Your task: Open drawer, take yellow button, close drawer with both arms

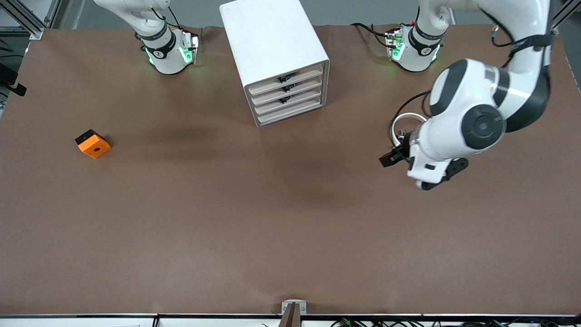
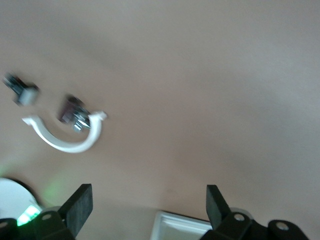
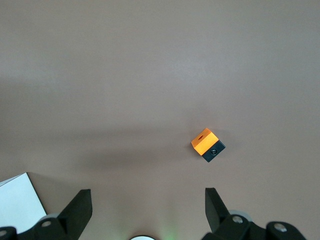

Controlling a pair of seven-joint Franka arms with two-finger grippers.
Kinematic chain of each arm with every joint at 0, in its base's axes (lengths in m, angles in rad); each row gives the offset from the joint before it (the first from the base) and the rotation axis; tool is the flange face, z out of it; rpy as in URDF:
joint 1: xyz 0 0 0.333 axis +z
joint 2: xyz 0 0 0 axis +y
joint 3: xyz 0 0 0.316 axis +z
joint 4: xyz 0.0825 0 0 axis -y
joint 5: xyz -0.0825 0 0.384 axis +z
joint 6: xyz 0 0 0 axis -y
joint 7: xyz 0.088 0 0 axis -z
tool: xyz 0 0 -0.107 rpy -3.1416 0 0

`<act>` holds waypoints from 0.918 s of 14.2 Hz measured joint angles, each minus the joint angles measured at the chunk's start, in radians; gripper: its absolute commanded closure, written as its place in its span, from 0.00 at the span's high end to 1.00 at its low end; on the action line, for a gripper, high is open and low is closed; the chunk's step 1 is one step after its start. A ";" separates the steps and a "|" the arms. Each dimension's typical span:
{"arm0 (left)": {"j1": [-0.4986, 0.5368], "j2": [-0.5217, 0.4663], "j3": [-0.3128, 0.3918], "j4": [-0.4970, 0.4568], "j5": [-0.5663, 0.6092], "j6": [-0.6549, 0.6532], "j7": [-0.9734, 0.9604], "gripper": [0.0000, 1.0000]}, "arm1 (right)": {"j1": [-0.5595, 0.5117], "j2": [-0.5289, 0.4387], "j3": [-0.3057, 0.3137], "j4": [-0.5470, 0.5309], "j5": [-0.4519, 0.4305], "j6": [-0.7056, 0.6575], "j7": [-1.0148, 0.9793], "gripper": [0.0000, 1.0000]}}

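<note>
We find the drawer (image 1: pixel 285 76) shut at the top of the cabinet (image 1: pixel 272 50), so the button, presumably inside, is out of sight. Our left gripper (image 2: pixel 149 202) hovers wide open and empty over bare table toward the left arm's end from the cabinet, fingers spread for the handle. Our right gripper (image 3: pixel 147 205) waits high up, equally open and empty, above the table between the cabinet and the orange cube (image 1: pixel 93 143).
</note>
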 measured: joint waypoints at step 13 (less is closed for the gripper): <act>-0.033 0.202 0.001 0.060 -0.433 -0.004 -0.509 1.00 | -0.033 0.203 0.000 0.001 -0.014 0.093 0.000 1.00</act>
